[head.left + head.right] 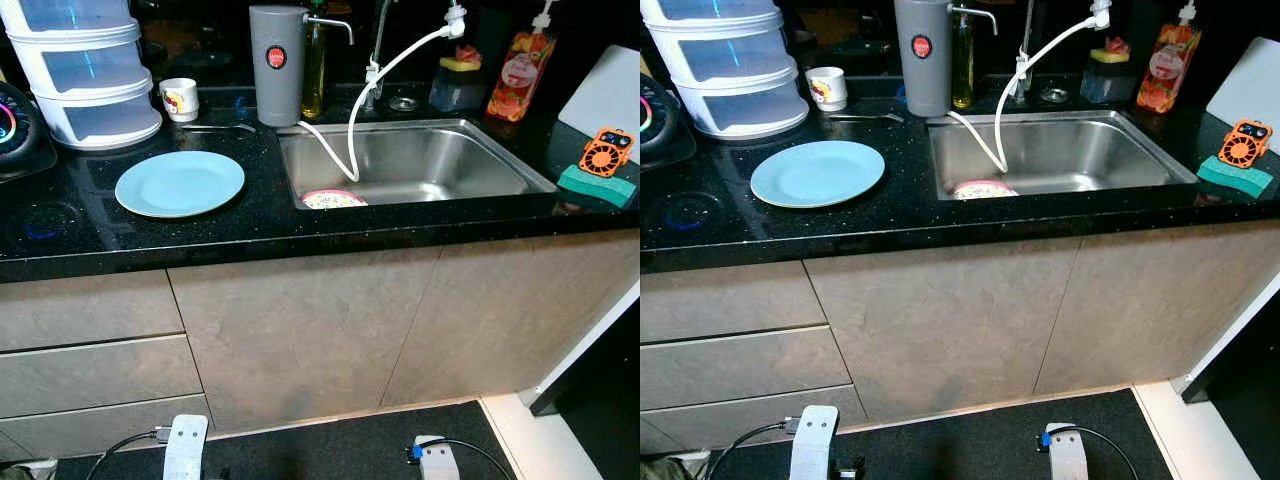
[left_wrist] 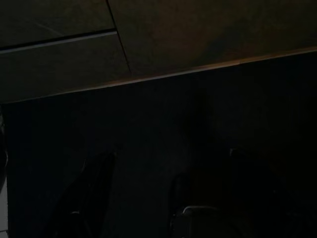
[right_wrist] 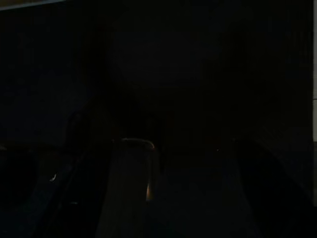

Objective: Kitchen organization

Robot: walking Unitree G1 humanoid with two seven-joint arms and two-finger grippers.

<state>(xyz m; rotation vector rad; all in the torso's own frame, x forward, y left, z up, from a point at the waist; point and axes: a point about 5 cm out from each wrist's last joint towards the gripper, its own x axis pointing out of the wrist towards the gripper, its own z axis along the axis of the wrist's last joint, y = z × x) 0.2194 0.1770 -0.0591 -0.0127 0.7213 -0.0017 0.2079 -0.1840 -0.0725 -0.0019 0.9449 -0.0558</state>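
A blue plate (image 1: 179, 183) is seen left of the sink (image 1: 470, 135) on the desk (image 1: 250, 225), approach judged pending; gripper states cannot be told.

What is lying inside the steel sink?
In the sink a round pink-rimmed dish sits at the near left corner, partly hidden by the counter edge. A white hose hangs down into the basin.
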